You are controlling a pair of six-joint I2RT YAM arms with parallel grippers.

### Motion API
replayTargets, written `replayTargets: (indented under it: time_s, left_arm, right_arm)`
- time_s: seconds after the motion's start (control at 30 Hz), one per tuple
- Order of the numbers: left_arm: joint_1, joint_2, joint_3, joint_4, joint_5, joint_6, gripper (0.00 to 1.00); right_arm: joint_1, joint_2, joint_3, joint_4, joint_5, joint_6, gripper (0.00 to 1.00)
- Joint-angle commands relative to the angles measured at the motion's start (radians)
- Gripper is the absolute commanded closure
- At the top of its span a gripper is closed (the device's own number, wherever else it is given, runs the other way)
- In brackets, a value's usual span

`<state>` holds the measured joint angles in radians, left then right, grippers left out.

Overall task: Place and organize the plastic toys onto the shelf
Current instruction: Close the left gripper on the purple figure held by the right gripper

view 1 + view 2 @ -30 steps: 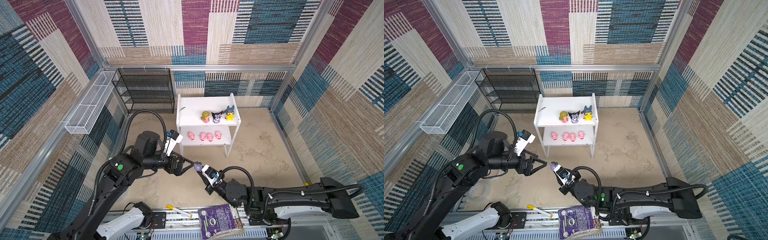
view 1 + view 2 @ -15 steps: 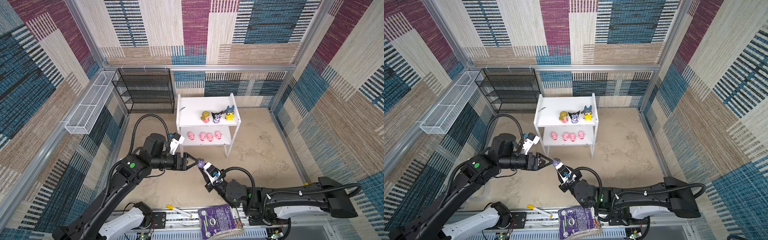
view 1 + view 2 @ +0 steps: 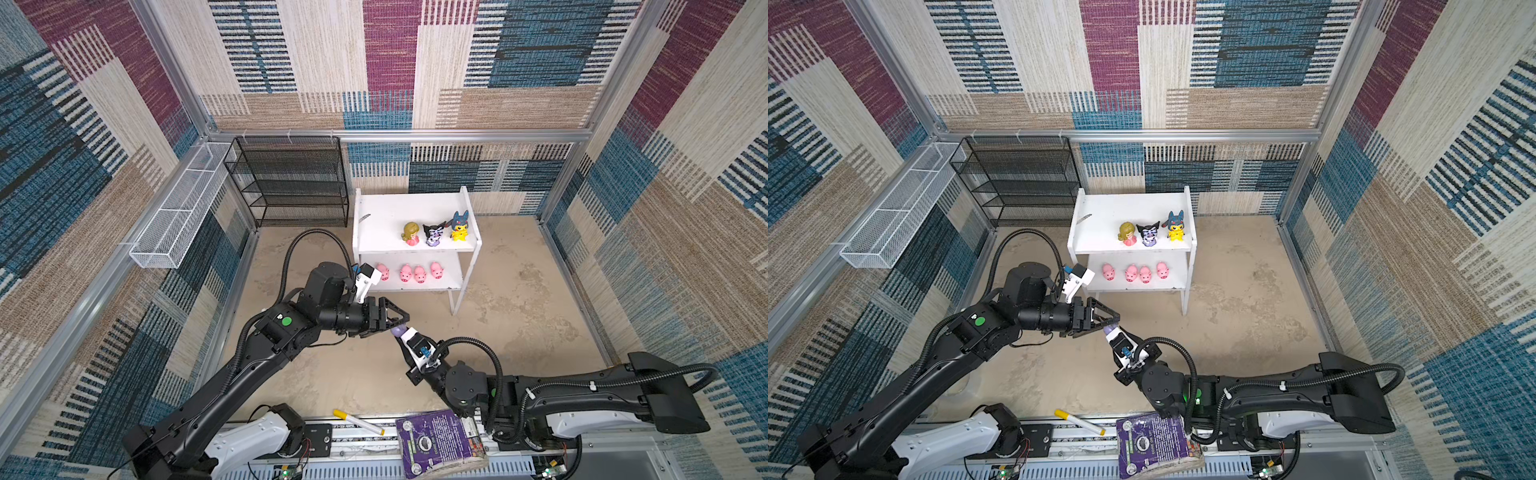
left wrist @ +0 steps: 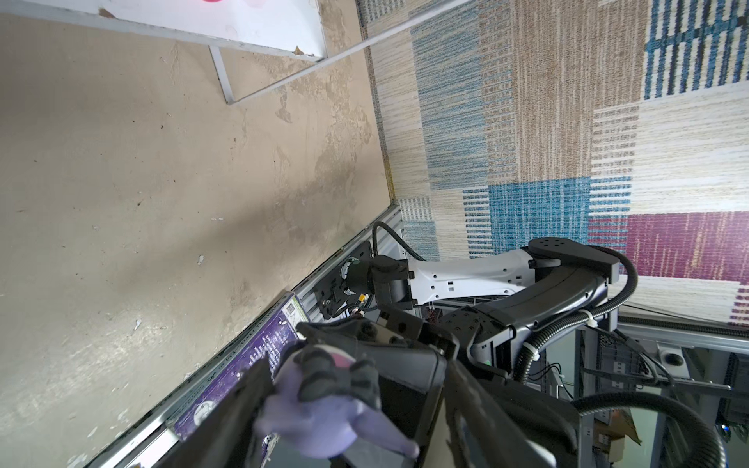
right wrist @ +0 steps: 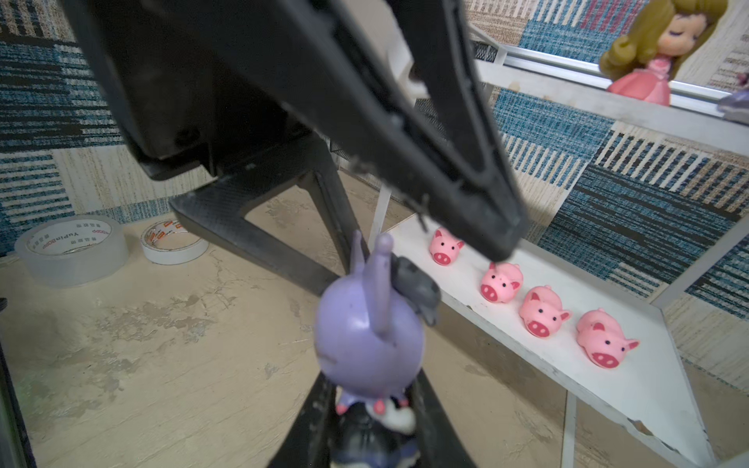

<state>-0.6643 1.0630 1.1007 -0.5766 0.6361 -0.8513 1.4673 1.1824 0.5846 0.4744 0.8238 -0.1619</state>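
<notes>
My right gripper [image 5: 373, 405] is shut on the body of a lilac eared toy [image 5: 364, 336] and holds it up in front of the shelf [image 3: 382, 224]. My left gripper [image 3: 401, 325] reaches in from the left. Its jaws stand open around the toy's head [image 4: 320, 417]: one finger lies against it and the other stands apart. The upper board carries a blonde girl [image 3: 411, 234], a black-purple eared toy [image 3: 433, 235] and a yellow blue-hooded one [image 3: 459, 226]. Several pink pigs [image 3: 409, 274] line the lower board.
A black wire-mesh rack [image 3: 291, 183] stands left of the shelf, and a long white wire basket [image 3: 174, 220] hangs on the left wall. A yellow-capped marker [image 3: 357, 422] and a purple book [image 3: 440, 446] lie at the front rail. Two tape rolls [image 5: 73, 251] sit on the floor.
My left arm has swung right until its jaws are round the lilac toy's head, and they have narrowed. The right gripper has kept the toy almost still.
</notes>
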Motion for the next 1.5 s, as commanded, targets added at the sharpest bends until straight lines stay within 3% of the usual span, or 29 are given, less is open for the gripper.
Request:
replayTargets:
  time_s: [0.0, 0.2, 0.5, 0.7, 0.9, 1.03, 1.17, 1.3, 1.47]
  left_arm:
    - [-0.010, 0.023, 0.031, -0.084, 0.016, 0.057, 0.37]
    - [-0.025, 0.060, 0.056, -0.137, 0.010, 0.105, 0.49]
    - [-0.040, 0.085, 0.091, -0.203, -0.041, 0.172, 0.58]
    - [-0.041, 0.086, 0.110, -0.205, -0.025, 0.227, 0.60]
    - [-0.037, 0.092, 0.107, -0.177, 0.031, 0.292, 0.60]
    - [-0.033, 0.097, 0.091, -0.147, 0.074, 0.330, 0.61]
    - [-0.032, 0.101, 0.108, -0.172, 0.125, 0.430, 0.62]
    - [-0.032, 0.094, 0.136, -0.235, 0.149, 0.539, 0.63]
    - [-0.031, 0.085, 0.152, -0.271, 0.208, 0.628, 0.63]
  right_arm:
    - [0.002, 0.006, 0.009, 0.038, 0.027, -0.021, 0.78]
    - [0.002, 0.023, 0.020, 0.040, 0.048, -0.032, 0.77]
    - [0.003, 0.052, 0.044, 0.017, 0.061, -0.018, 0.76]
    - [0.004, 0.025, 0.053, -0.046, 0.003, 0.045, 0.64]
    - [-0.010, -0.087, 0.013, -0.138, -0.160, 0.152, 0.31]
    - [-0.064, -0.178, -0.026, -0.224, -0.347, 0.221, 0.19]
    - [-0.145, -0.304, -0.091, -0.251, -0.582, 0.267, 0.15]
    - [-0.189, -0.393, -0.112, -0.281, -0.724, 0.267, 0.14]
    - [-0.209, -0.394, -0.087, -0.312, -0.857, 0.248, 0.15]
